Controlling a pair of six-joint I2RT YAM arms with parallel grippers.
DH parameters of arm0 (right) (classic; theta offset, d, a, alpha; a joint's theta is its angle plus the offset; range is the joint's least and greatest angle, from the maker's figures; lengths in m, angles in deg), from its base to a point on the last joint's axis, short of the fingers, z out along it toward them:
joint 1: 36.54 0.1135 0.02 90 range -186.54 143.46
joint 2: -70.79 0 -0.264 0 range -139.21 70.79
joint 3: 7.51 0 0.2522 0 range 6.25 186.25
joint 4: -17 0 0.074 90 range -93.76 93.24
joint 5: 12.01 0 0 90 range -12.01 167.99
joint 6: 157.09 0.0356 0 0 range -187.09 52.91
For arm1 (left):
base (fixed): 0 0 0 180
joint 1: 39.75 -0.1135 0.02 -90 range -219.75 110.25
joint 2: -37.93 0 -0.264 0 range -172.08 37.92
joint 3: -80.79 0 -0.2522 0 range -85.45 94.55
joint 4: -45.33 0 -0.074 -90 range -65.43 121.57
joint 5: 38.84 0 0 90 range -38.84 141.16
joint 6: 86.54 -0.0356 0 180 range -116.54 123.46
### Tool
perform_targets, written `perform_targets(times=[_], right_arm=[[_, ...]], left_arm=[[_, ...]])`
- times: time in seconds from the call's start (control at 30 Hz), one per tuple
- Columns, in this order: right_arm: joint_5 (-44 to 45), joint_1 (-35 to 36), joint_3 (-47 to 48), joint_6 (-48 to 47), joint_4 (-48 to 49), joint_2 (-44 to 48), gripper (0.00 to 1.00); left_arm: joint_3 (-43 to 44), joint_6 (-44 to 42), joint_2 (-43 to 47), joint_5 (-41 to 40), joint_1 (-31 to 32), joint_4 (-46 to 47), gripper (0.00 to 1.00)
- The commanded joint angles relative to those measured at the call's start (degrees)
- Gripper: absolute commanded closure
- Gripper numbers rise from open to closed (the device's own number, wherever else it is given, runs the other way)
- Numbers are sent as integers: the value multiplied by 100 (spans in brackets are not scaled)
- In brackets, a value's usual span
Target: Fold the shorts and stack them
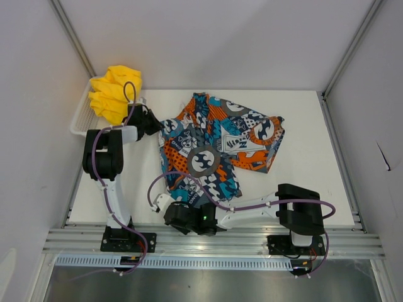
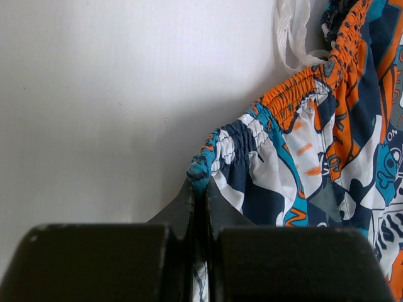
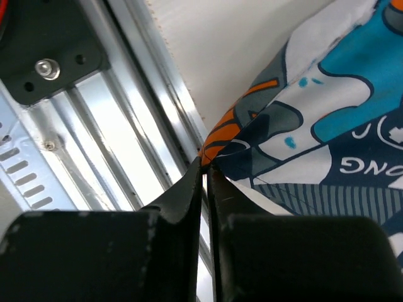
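The printed shorts, blue, orange, black and white, lie spread in the middle of the white table. My left gripper is shut on the elastic waistband corner at their left side. My right gripper is shut on a leg hem corner at the near table edge. The yellow shorts sit bunched in the white mesh basket at the far left. The white drawstring of the printed pair shows in the left wrist view.
The aluminium rail runs along the near table edge, right beside my right gripper; it also shows in the right wrist view. Grey walls close in the back and both sides. Bare white tabletop lies right of the shorts.
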Motion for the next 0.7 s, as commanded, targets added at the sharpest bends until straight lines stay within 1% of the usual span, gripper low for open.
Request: perform_targets(times=[0.0,0.17,0.2,0.23,0.3,0.47,0.57,0.6,0.67], right_arm=[[-650,75,121,-148,320,-132,93],[-1027,58,69,-210,495,-159,87],[-1045,49,60,-210,539,-150,84],[-1063,40,43,-184,574,-141,70],[-1203,-48,-10,-96,714,-62,59],[-1626,-417,-379,421,1172,307,54],[-1538,-531,-275,545,1059,255,48],[-1338,-531,-222,598,988,211,40],[-1178,-531,-12,677,743,71,38]], left_arm=[[-14,66,297,59,-51,347,100],[-5,75,279,58,-51,338,100],[-14,75,270,58,-51,338,100],[-5,83,270,67,-51,329,100],[4,83,270,67,-51,329,100],[-5,83,261,85,-51,338,100],[-5,92,270,76,-51,347,100],[-14,92,270,85,-51,347,100],[-5,84,279,67,-51,347,100]])
